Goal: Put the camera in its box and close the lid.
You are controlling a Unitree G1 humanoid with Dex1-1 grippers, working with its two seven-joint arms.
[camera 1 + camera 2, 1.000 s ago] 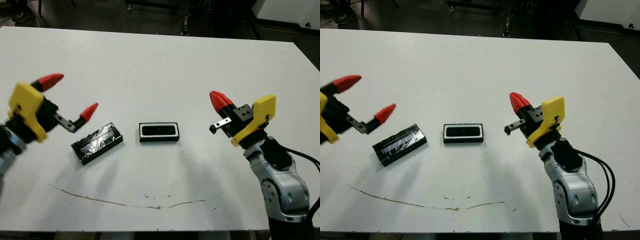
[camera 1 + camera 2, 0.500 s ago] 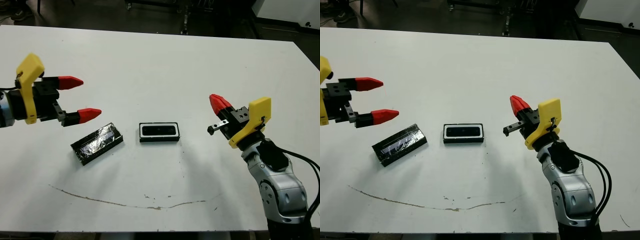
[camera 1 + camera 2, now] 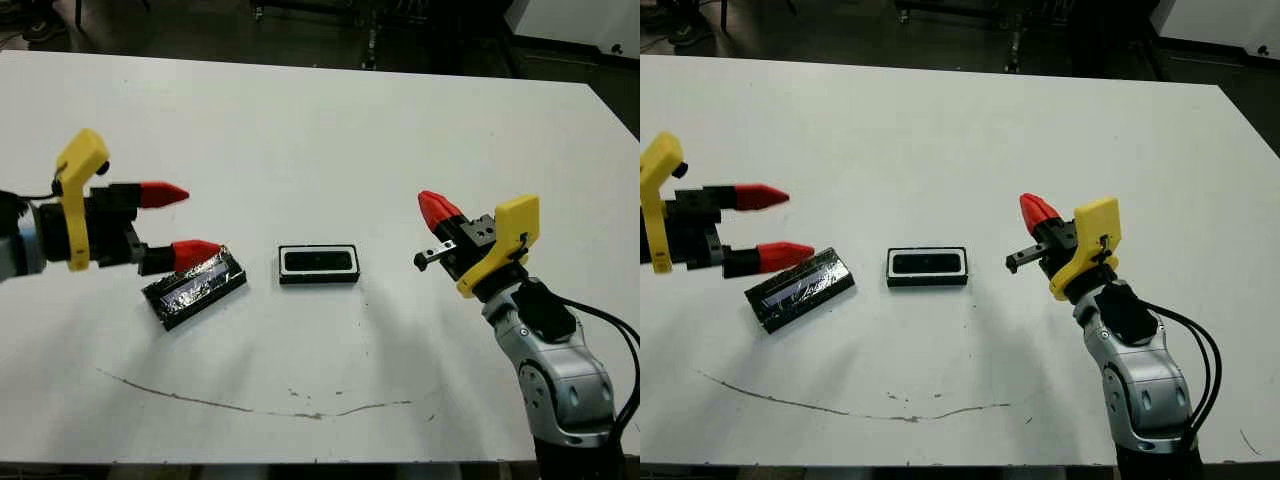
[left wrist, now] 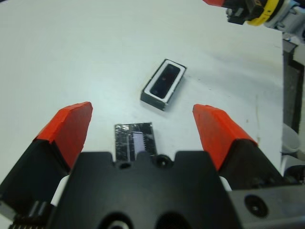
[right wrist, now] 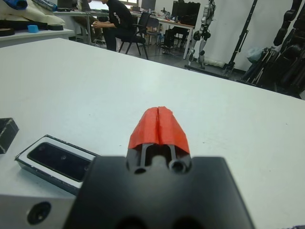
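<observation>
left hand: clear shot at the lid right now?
Probably yes. The left hand is open, its fingers well above the lid, which lies flat on the table apart from the box. Nothing lies between them.

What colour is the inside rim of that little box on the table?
White, around a dark middle; the box itself is black outside. The left wrist view shows it best.

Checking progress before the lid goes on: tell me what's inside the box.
The camera, a dark oblong, lies inside the white-lined box, uncovered. The box floor beneath it is hidden. The lid rests apart on the table.
</observation>
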